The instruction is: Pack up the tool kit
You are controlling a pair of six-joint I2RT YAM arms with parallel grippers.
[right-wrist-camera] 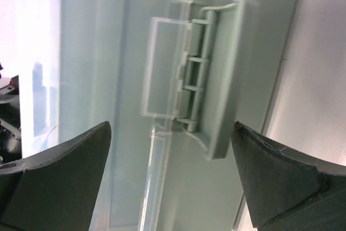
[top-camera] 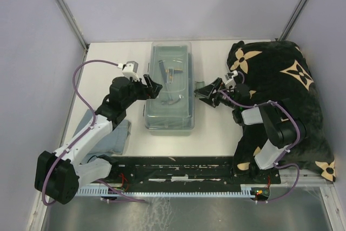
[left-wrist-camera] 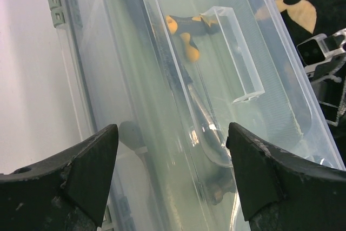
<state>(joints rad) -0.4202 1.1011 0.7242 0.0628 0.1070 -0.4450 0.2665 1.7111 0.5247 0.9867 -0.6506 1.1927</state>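
The pale grey-green toolbox lies in the middle of the table with its translucent lid down. Tools show dimly through the lid, among them an orange and black handle and a dark hammer-like shape. My left gripper is open at the box's left edge, its jaws spread over the lid. My right gripper is open at the box's right side, facing a grey-green latch that hangs unfastened from the lid.
A black blanket with beige flower marks covers the right side under my right arm. A folded grey-blue cloth lies at the left under my left arm. A black rail runs along the near edge.
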